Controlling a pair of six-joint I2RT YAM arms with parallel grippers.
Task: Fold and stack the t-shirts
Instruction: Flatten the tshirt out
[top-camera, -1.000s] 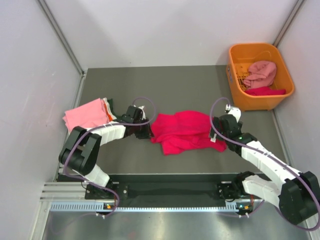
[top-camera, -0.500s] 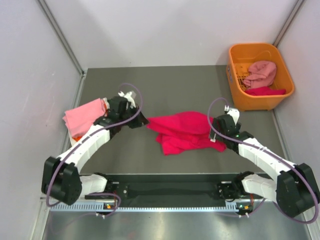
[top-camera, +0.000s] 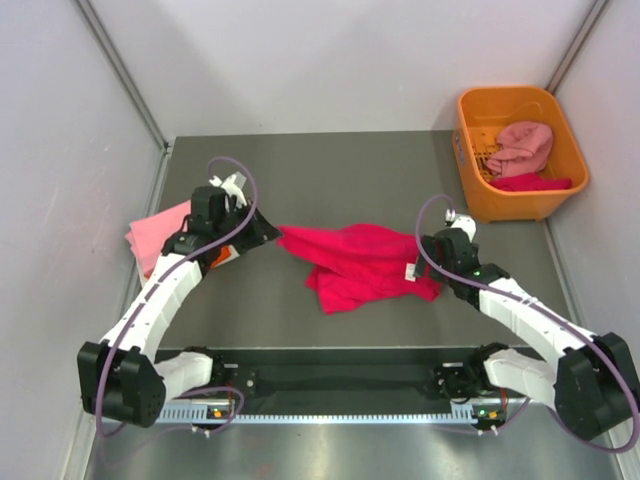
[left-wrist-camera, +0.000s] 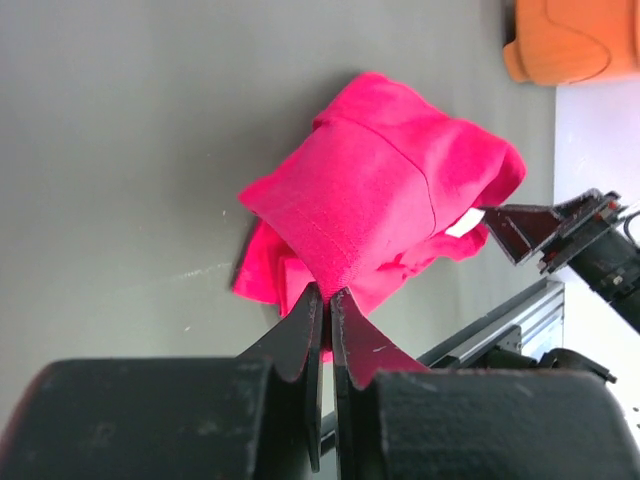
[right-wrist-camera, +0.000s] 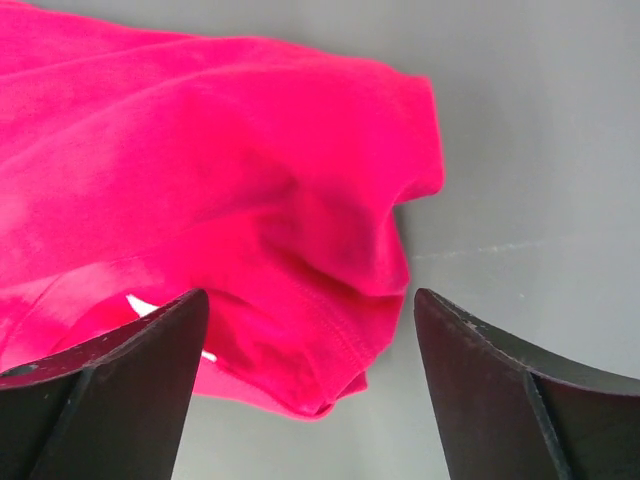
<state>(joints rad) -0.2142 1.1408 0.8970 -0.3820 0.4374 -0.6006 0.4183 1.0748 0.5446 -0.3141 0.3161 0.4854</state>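
Beyond the crimson shirt (top-camera: 360, 262), orange basket (top-camera: 520, 205) holds pink shirts (top-camera: 522, 147).

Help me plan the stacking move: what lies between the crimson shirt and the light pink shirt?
The left gripper, shut on a corner of the crimson shirt, sits there beside the light pink shirt; the top view shows it.
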